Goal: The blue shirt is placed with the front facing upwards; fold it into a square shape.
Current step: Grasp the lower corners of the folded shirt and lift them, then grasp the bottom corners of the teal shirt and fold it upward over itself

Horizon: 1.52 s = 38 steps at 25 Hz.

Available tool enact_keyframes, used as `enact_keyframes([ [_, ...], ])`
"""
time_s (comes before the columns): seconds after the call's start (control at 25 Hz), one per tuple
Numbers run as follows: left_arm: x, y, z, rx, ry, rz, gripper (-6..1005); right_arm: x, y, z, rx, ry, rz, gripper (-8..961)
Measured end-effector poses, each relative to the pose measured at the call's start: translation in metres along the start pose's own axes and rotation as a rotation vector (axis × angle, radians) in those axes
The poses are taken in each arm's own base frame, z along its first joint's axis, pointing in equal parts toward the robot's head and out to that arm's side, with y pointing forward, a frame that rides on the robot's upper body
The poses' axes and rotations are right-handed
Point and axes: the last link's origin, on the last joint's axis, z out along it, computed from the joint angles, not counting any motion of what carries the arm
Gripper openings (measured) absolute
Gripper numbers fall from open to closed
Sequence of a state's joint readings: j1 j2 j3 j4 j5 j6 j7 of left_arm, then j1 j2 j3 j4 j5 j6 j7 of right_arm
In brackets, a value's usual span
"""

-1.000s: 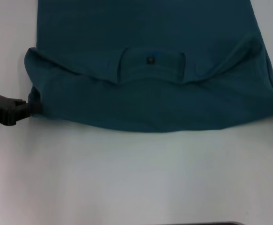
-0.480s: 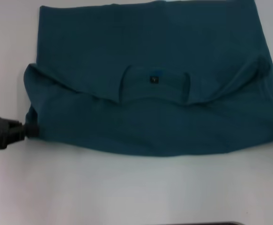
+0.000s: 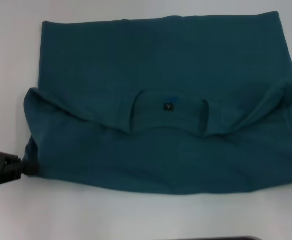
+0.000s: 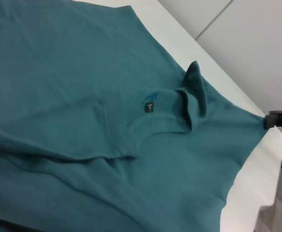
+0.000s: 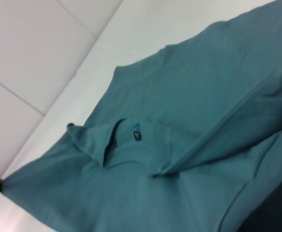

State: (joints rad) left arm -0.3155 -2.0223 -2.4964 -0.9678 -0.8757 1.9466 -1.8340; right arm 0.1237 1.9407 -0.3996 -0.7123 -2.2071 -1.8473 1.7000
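Nearest the robot, the white table [image 3: 135, 215] lay bare and smooth. The left gripper [image 3: 21, 167], a black claw reaching in low from the left edge, was clamped on the near-left corner of the blue shirt [image 3: 161, 90]. The right gripper [image 4: 272, 120] pinched the opposite near corner. Between them the soft teal cotton hung in a rumpled fold, plain side up, with the neck opening and its small dark label [image 3: 169, 106] showing. Beyond, the cloth lay flat and rectangular.
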Motion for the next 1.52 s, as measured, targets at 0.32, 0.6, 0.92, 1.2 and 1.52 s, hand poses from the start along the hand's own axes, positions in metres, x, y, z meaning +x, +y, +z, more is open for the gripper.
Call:
enact_keyframes([
  [0.32,-0.01,0.001,-0.002,-0.002,-0.02,-0.022,0,0.013,-0.001,-0.01,0.025,0.014,0.013,24],
  [0.6,-0.021,-0.006,0.001,0.035,-0.071,-0.06,0,0.019,-0.003,-0.014,0.052,0.0,0.038,24],
  [0.92,-0.026,-0.006,-0.001,0.034,-0.084,-0.068,1,0.022,-0.001,-0.014,0.045,0.004,0.035,24],
  [1.2,-0.027,-0.006,-0.002,0.035,-0.091,-0.071,1,0.026,0.001,-0.017,0.037,0.001,0.034,24],
  [1.52,-0.031,-0.003,-0.002,0.022,-0.101,-0.07,0,0.031,0.004,-0.02,0.025,0.003,0.025,25],
])
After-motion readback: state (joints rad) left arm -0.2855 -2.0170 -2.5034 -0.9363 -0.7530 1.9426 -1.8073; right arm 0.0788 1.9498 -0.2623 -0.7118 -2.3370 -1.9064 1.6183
